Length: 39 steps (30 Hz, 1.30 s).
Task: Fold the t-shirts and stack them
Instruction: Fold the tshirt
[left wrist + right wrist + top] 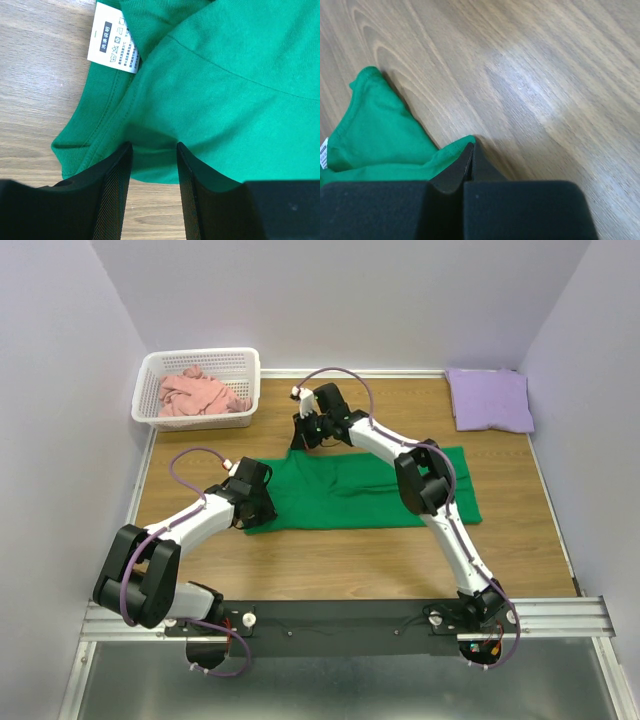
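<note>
Right gripper (471, 159) pinched closed on green t-shirt (375, 135) edge over wooden table (545, 75)
</note>
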Tool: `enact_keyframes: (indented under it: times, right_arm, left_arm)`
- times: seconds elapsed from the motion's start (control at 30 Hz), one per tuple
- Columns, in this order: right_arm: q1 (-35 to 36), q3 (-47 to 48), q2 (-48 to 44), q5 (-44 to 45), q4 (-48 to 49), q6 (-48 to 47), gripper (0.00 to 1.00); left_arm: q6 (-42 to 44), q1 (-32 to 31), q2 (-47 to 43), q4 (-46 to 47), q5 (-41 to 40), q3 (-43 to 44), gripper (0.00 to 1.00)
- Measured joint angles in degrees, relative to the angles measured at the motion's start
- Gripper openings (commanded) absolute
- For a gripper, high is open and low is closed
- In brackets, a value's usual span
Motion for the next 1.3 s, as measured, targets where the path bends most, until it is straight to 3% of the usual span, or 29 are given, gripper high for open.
enact_keyframes:
  times: [0.3,0.37,0.43,0.5,0.53,0.8,1.07,1.3]
  right_arm:
    - [-0.1,-3.7,-4.2,3.4,2.9,1.0,0.02]
    - [-0.1,-4.5,-5.2,4.2,3.5,1.2,0.08]
    - [-0.1,-5.0,-5.9,4.7,3.7,1.5,0.3]
    - [-0.1,-5.0,-6.0,5.1,4.4,2.1,0.45]
    - [-0.1,-5.2,-6.0,5.3,4.8,2.6,0.48]
    - [-0.7,-17.4,-13.5,10.3,5.2,7.3,0.49]
    - [-4.8,-39.1,-34.1,14.8,6.4,12.0,0.45]
    - [-12.5,-62.5,-52.6,17.9,6.1,16.9,0.43]
  left_arm:
    - [-0.3,0.0,0.0,0.0,0.0,0.0,0.5]
    - [-0.4,0.0,0.0,0.0,0.0,0.0,0.5]
    - [-0.4,0.0,0.0,0.0,0.0,0.0,0.5]
    - [-0.4,0.0,0.1,0.1,0.0,0.0,0.52]
    - [-0.4,0.0,0.1,0.1,0.0,0.0,0.52]
    - [-0.9,0.0,0.1,0.4,0.4,0.0,0.56]
    - [-1.7,0.0,-0.1,0.2,0.4,0.1,0.57]
    - [-3.2,0.0,-1.4,-1.9,-0.5,-0.2,0.56]
